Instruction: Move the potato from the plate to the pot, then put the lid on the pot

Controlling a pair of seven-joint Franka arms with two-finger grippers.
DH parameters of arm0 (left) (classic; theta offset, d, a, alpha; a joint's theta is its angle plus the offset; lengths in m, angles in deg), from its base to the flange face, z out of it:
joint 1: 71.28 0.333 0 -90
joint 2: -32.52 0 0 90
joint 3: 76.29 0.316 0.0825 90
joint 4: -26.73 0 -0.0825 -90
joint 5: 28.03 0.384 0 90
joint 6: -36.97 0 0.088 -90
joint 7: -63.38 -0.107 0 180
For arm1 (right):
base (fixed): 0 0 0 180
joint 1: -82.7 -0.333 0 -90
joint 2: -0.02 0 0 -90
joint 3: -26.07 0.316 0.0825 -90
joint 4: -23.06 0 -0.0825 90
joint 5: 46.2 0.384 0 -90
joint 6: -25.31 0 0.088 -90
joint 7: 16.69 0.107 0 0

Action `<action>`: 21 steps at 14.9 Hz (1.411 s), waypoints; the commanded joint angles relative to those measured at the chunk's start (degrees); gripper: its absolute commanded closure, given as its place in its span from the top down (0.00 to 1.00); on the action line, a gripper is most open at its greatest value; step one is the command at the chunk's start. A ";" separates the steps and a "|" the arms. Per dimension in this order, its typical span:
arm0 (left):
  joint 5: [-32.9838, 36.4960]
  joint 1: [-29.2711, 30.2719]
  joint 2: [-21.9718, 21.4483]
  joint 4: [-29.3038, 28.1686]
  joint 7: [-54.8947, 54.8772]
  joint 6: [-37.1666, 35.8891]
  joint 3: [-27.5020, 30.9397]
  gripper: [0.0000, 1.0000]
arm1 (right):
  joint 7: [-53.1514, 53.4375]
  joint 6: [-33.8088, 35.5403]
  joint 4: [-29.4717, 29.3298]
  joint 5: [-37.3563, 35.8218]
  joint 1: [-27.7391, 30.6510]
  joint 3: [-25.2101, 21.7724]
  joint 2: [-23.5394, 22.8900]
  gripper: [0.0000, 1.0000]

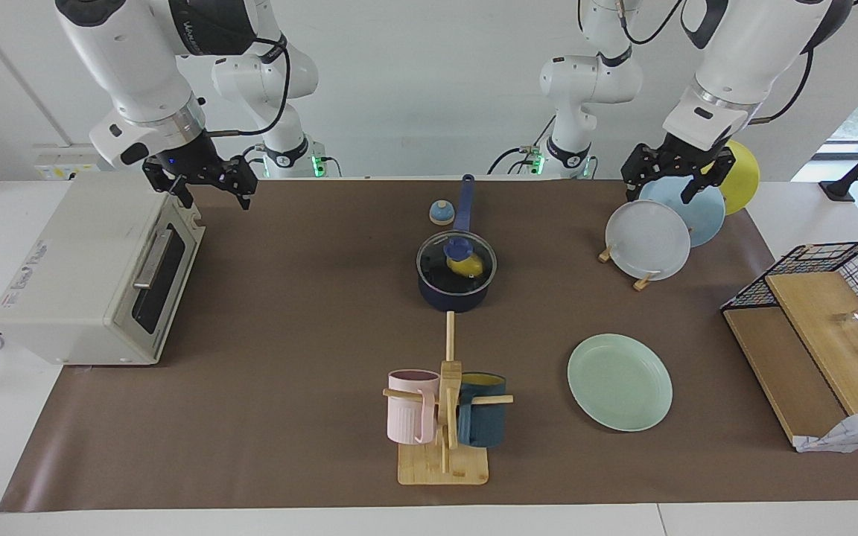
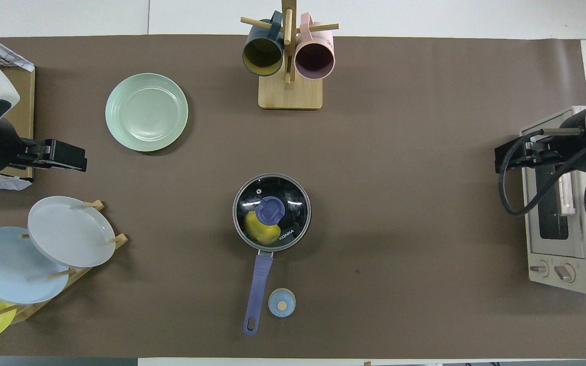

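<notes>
The dark blue pot (image 1: 453, 299) (image 2: 260, 277) stands mid-table with its long handle pointing toward the robots. The glass lid (image 1: 459, 246) (image 2: 271, 209) with a blue knob sits on it. Through the glass, the yellow potato (image 1: 469, 266) (image 2: 256, 232) lies inside the pot. The mint-green plate (image 1: 620, 381) (image 2: 146, 112) is bare, farther from the robots, toward the left arm's end. My left gripper (image 1: 661, 184) (image 2: 64, 157) hangs open and holds nothing, near the rack of upright plates. My right gripper (image 1: 213, 190) (image 2: 514, 155) hangs open and holds nothing, over the toaster oven's front edge.
A toaster oven (image 1: 94, 275) (image 2: 562, 244) stands at the right arm's end. A plate rack (image 1: 660, 231) (image 2: 44, 249) and a wire basket (image 1: 824, 327) stand at the left arm's end. A mug stand (image 1: 444, 417) (image 2: 289, 76) is farther out than the pot. A small bell (image 1: 441, 213) (image 2: 282, 302) lies beside the handle.
</notes>
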 commanded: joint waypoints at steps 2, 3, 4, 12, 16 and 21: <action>0.23 0.96 -0.73 -0.37 0.00 0.33 -0.47 1.00 | -1.52 -0.25 1.55 0.05 1.82 0.26 1.61 1.00; 0.23 0.96 -0.73 -0.37 0.00 0.33 -0.47 1.00 | -1.52 -0.25 1.38 0.40 1.82 0.26 1.26 1.00; 0.23 0.96 -0.73 -0.37 0.00 0.24 -0.47 1.00 | -1.43 -0.25 1.38 0.32 1.73 0.26 1.17 1.00; 0.23 0.87 -0.73 -0.37 -0.09 0.33 -0.56 1.00 | -3.01 1.16 0.32 0.40 2.43 -0.97 0.90 1.00; 0.23 0.87 -0.73 -0.37 -0.09 0.15 -0.56 1.00 | -3.19 0.89 0.41 0.40 1.12 -0.97 0.55 1.00; 0.14 0.87 -0.73 -0.37 -0.09 0.24 -0.56 1.00 | -3.28 0.72 0.32 0.40 1.55 -0.53 0.02 1.00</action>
